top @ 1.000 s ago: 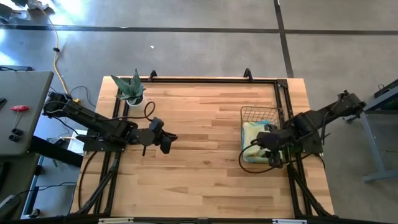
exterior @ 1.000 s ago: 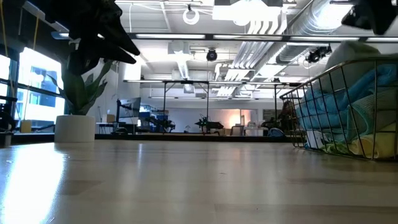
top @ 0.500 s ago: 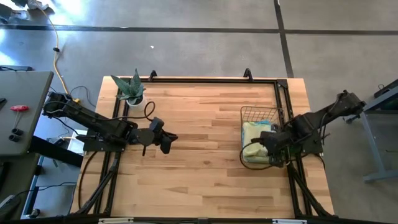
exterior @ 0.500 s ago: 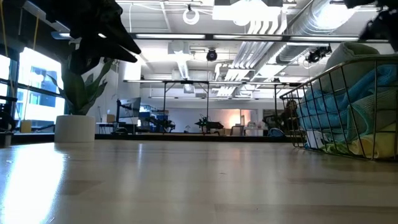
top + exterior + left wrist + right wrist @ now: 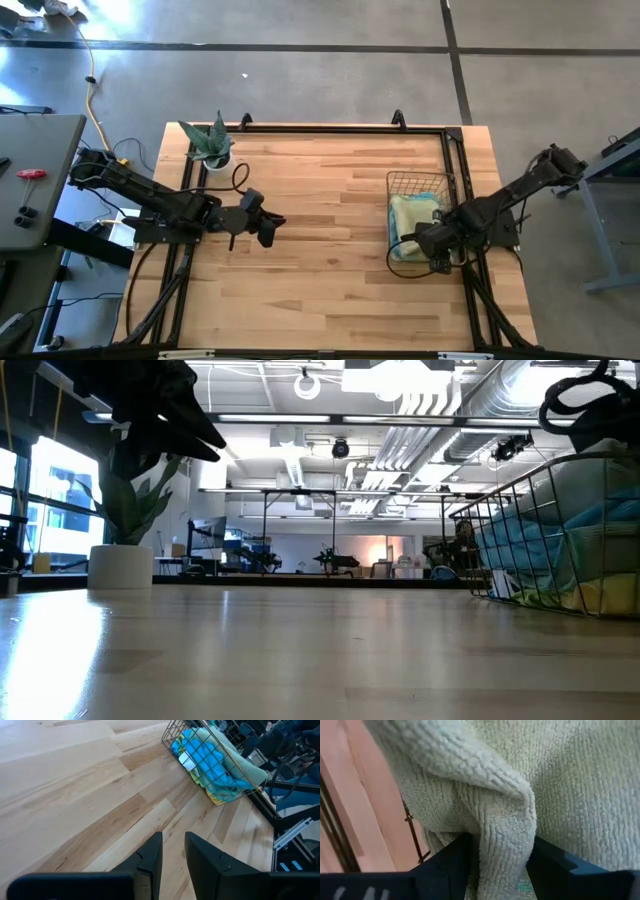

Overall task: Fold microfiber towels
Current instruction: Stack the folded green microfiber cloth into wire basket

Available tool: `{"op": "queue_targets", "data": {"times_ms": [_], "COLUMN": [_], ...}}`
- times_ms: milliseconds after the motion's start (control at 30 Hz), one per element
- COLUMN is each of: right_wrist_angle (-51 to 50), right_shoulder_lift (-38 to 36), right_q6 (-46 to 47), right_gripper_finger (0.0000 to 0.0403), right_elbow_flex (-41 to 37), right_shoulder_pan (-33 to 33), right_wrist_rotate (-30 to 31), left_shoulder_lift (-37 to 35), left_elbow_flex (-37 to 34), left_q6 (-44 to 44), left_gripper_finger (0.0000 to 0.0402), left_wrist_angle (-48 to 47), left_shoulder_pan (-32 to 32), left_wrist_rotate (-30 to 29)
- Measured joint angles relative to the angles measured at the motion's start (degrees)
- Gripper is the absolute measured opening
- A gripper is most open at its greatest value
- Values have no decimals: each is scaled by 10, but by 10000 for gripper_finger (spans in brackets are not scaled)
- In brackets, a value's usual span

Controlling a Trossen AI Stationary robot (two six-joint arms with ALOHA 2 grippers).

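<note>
The microfiber towels lie heaped in a copper wire basket (image 5: 425, 182) at the table's right; a pale green one (image 5: 410, 212) is on top, and a light blue one (image 5: 207, 762) and a yellow edge (image 5: 590, 595) show through the wires. My right gripper (image 5: 428, 240) points down into the basket's near end, open, its fingers on either side of a raised fold of the pale green towel (image 5: 506, 840). My left gripper (image 5: 270, 228) hovers over the table's left half, its fingers (image 5: 150, 862) a narrow gap apart with nothing between them. My right gripper comes from above, pointing down, with its fingers (image 5: 451, 857) sunk into the pale green towel. A raised fold (image 5: 510, 827) of it stands between them and fills the gap, with several layers bunched. The towel lies on the heap in the basket.
A potted plant (image 5: 213, 145) stands at the table's far left corner. Bare wood (image 5: 330, 230) stretches between the two arms. A black frame rail (image 5: 455, 160) runs along the table's right side, beside the basket.
My right gripper has come straight down into the basket onto the pale green towel, turning a little as it sank. The top of the heap has sunk under it.
</note>
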Motion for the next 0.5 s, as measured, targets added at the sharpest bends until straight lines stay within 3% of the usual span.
{"op": "queue_targets", "data": {"times_ms": [133, 333, 500], "right_wrist_angle": [-1, -101, -146], "right_shoulder_lift": [0, 0, 0], "right_q6": [-6, -30, -30], "right_gripper_finger": [167, 167, 167], "right_elbow_flex": [8, 103, 179], "right_shoulder_pan": [0, 0, 0], "right_wrist_rotate": [8, 14, 87], "left_shoulder_lift": [0, 0, 0], "left_elbow_flex": [0, 0, 0], "left_q6": [0, 2, 11], "left_gripper_finger": [74, 74, 74], "left_wrist_angle": [0, 0, 0], "left_shoulder_pan": [0, 0, 0], "left_wrist_rotate": [0, 0, 0]}}
